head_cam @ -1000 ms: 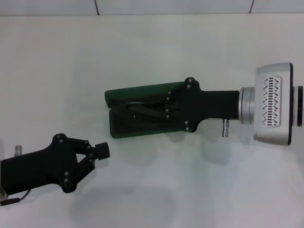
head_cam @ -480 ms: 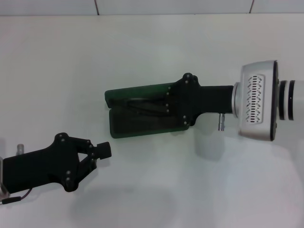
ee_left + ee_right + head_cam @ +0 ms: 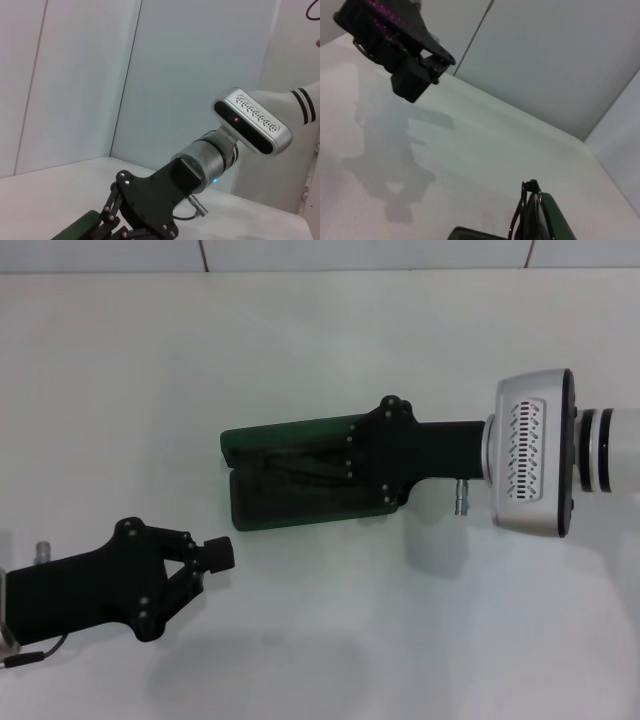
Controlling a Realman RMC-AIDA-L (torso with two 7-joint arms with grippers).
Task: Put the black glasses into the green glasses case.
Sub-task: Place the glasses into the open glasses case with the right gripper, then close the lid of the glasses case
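Observation:
The green glasses case (image 3: 290, 505) lies open in the middle of the white table, its lid (image 3: 280, 435) on the far side. My right gripper (image 3: 278, 466) reaches in from the right, low over the open case. It is shut on the black glasses (image 3: 300, 462), whose thin frame lies along the fold of the case. In the right wrist view the glasses (image 3: 524, 210) show beside the green lid (image 3: 547, 222). My left gripper (image 3: 218, 554) is shut and empty, near the front left, apart from the case. The left wrist view shows the right gripper's body (image 3: 150, 200) and the case edge (image 3: 80, 227).
The white table (image 3: 320, 340) runs back to a tiled wall. A short metal connector stub (image 3: 461, 496) sticks out of the right wrist. The left gripper also shows in the right wrist view (image 3: 410, 82), above its shadow.
The right arm has moved a little to the left over the case and its wrist has turned. The left gripper has barely moved.

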